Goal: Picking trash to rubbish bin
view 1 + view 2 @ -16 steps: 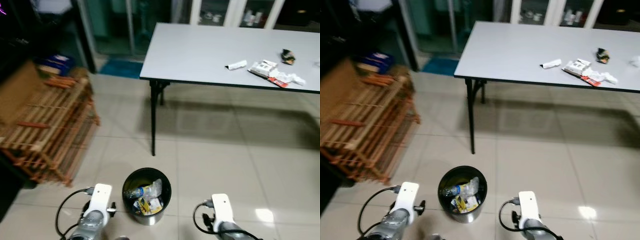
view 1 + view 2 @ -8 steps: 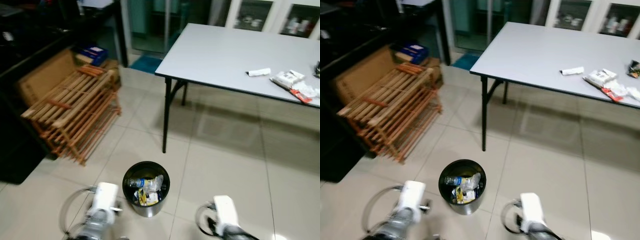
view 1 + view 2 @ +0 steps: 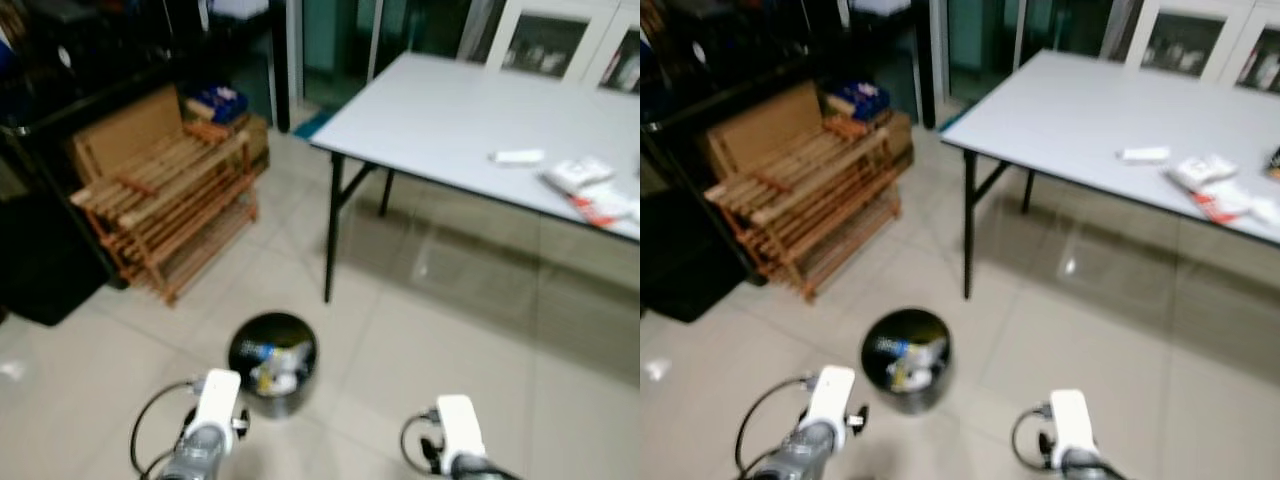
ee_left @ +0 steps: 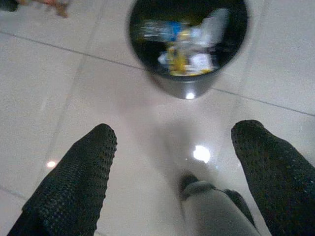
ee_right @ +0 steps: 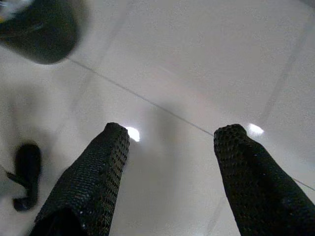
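Grey folding table takes the upper right, standing on pale tiled floor. Wooden slatted rack leans at the left with a cardboard sheet behind it and a blue box on the carton beyond. White-framed glass cabinet sits behind the table.

Black round rubbish bin stands on the floor just ahead of the robot, between the two arms and nearer the left one. It already holds a plastic bottle and mixed wrappers. Head views are blurred.

Trash to collect lies on the far right part of the tabletop: a white rolled wrapper, then a white packet with a red-and-white wrapper just beside it.

Left gripper hangs low over the floor near the bin, fingers spread wide, nothing between them. Right gripper hangs over bare tile, also spread wide and empty.

Step in hand, judged: between pickups, moving through the room with both hands free. Next move calls for walking to the table's right part, well apart from the bin, raising an arm to tabletop height and closing on the nearest wrapper.
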Robot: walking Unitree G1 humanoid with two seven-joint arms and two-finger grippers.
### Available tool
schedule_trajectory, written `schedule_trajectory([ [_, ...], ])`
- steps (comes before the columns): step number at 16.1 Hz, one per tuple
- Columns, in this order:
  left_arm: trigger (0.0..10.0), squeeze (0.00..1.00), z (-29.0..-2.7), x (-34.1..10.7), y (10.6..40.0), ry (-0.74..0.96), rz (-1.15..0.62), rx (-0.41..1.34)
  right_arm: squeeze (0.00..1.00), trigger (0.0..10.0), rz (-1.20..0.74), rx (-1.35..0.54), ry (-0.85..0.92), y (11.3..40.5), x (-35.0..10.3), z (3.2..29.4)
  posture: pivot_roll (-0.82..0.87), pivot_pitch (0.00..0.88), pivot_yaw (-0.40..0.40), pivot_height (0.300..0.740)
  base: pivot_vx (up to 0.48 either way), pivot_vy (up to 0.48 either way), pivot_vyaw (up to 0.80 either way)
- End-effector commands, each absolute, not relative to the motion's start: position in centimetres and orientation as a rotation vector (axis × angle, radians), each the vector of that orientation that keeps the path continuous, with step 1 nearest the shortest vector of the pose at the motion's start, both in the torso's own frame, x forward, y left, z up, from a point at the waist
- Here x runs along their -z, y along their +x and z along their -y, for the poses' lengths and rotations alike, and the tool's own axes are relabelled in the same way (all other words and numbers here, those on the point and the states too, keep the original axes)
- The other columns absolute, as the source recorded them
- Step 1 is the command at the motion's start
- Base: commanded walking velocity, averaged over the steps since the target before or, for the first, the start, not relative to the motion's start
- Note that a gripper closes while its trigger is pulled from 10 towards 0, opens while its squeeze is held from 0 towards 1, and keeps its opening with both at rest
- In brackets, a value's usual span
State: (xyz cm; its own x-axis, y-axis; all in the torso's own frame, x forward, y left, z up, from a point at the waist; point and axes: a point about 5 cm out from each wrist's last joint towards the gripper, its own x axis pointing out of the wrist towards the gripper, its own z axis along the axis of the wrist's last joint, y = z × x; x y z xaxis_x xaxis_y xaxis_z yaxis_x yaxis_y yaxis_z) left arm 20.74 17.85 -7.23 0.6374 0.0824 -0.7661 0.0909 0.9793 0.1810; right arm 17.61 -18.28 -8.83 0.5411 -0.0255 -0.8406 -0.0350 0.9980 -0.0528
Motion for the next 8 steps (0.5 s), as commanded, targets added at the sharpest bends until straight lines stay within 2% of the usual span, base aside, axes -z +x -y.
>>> schedule_trajectory([
  [1,10.0,0.00,-18.71,7.06,20.87,0.226,-0.879,-0.016,0.00,10.0,-0.997,-0.010,-0.051,17.89,8.77,17.73,0.00,0.027,-0.029,0.740,0.000,-0.300,0.00],
  [6,10.0,0.00,-18.66,7.06,20.87,0.224,-0.879,-0.017,0.00,10.0,-0.999,-0.005,-0.047,17.88,8.77,17.84,0.01,0.031,-0.031,0.740,0.000,-0.425,0.00],
  [8,10.0,0.00,-18.68,7.08,20.85,0.225,-0.880,-0.016,0.00,10.0,-0.998,0.003,-0.039,17.84,8.78,17.86,0.00,0.033,-0.030,0.740,0.000,-0.302,0.00],
])
